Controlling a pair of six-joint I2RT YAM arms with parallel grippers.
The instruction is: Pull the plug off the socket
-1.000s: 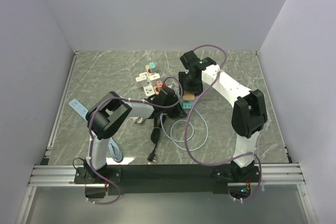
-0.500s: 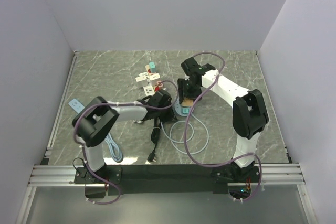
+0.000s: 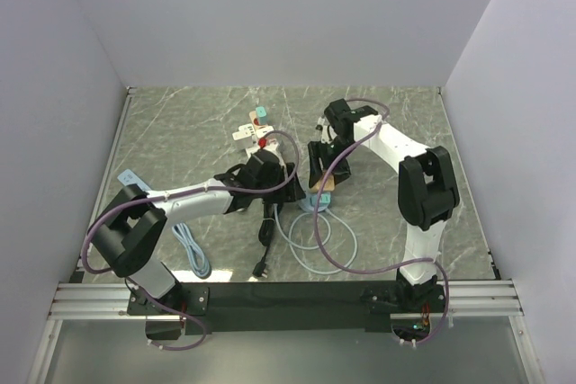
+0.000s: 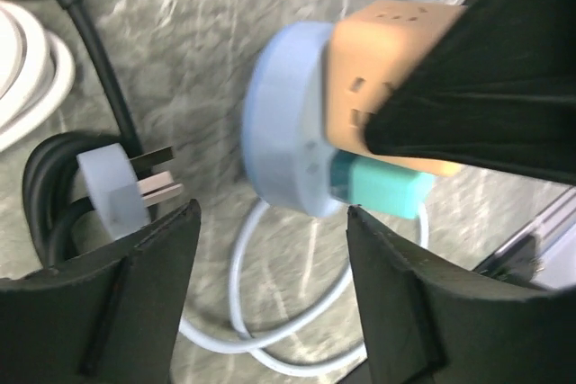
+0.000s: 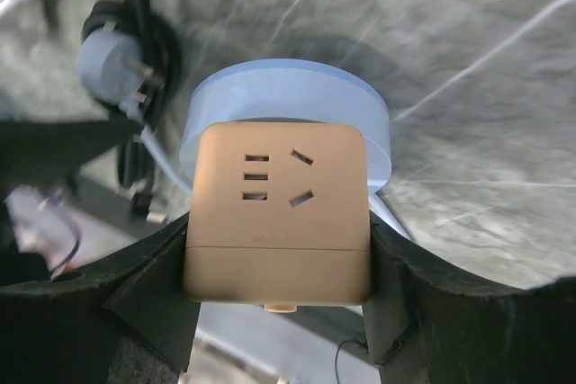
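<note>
Grey marbled counter (image 3: 180,123), white walls around it. The right claw (image 5: 277,254) is clamped on the tan plug (image 5: 277,209), which sits on a pale blue round socket (image 5: 288,96). The left claw (image 4: 270,222) stands apart and holds nothing. Seen from its wrist, another plug (image 4: 112,197) lies free on the counter at about nine o'clock of the gap, bare prongs pointing toward three o'clock at the socket. I judge the tan plug still in. The left arm is nearer the loose one, and any re-grip would run along that nine-to-three line.
</note>
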